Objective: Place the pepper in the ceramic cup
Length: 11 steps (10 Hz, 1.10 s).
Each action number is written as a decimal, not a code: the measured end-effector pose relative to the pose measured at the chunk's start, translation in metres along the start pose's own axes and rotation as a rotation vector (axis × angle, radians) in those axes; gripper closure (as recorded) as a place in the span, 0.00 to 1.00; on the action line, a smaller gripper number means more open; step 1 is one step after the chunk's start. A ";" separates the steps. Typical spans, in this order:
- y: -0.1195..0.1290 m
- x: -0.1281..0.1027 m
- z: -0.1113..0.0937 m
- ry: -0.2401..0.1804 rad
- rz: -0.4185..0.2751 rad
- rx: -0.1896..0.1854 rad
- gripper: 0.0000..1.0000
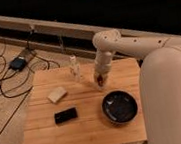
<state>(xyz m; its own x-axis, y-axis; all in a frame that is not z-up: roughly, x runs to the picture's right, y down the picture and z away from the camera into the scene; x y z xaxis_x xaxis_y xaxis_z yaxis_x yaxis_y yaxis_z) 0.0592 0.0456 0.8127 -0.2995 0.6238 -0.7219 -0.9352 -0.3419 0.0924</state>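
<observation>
Pepper, small, red-orange (99, 79): only a reddish tip shows at the end of the gripper (100, 80), which is clenched, seemingly on it, held off the table for carrying. Small white ceramic cup: cannot make it out with certainty; likely behind the gripper, near the table's rear middle. Arm's wrist points straight down there, suiting a drop from above. Slim pale bottle-like figure (75, 68) stands upright just left of the gripper, close enough to be bumped. Wide dark round bowl (119, 107) sits nearer front right, apart. Beige rectangular block (57, 95) and flat black object (65, 115) lie left on the light wooden slatted table (87, 130), well clear.
</observation>
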 end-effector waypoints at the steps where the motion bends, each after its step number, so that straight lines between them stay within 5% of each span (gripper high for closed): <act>1: 0.000 -0.002 0.001 0.008 0.002 -0.002 0.90; 8: 0.008 -0.008 0.000 0.023 -0.017 -0.007 0.24; 11: 0.014 -0.006 -0.003 0.025 -0.032 -0.018 0.20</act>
<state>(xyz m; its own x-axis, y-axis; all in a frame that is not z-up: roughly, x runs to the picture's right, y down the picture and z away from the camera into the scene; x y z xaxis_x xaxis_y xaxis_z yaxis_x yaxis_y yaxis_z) 0.0481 0.0348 0.8163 -0.2643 0.6170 -0.7412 -0.9406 -0.3346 0.0569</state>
